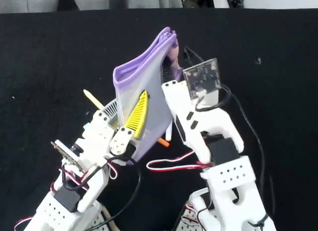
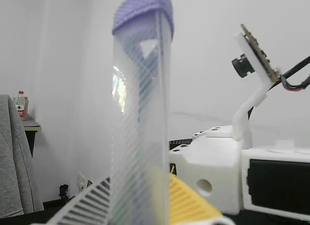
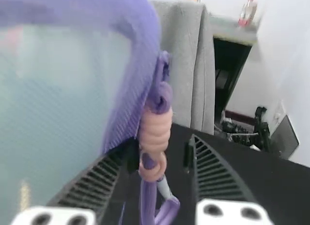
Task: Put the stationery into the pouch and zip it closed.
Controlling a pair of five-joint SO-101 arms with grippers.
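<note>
Black table (image 1: 49, 52) below; my left claw (image 1: 128, 108) pinches the pouch (image 1: 141, 67) upright at centre, my right claw (image 3: 162, 145) at its 12 o'clock end, seemingly spread around the pink zip pull (image 3: 154, 126), a yellow stick (image 1: 92, 98) lying at its 9 o'clock

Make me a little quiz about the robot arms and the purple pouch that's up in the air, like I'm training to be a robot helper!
1. Pick one: the band along the top of the pouch is A) purple, B) green, C) red.
2. True or false: the pouch lies flat.
3. Fill in: the pink zip pull hangs right by the ___ gripper.

Key
1. A
2. False: it is held up on end.
3. The right gripper.
</note>
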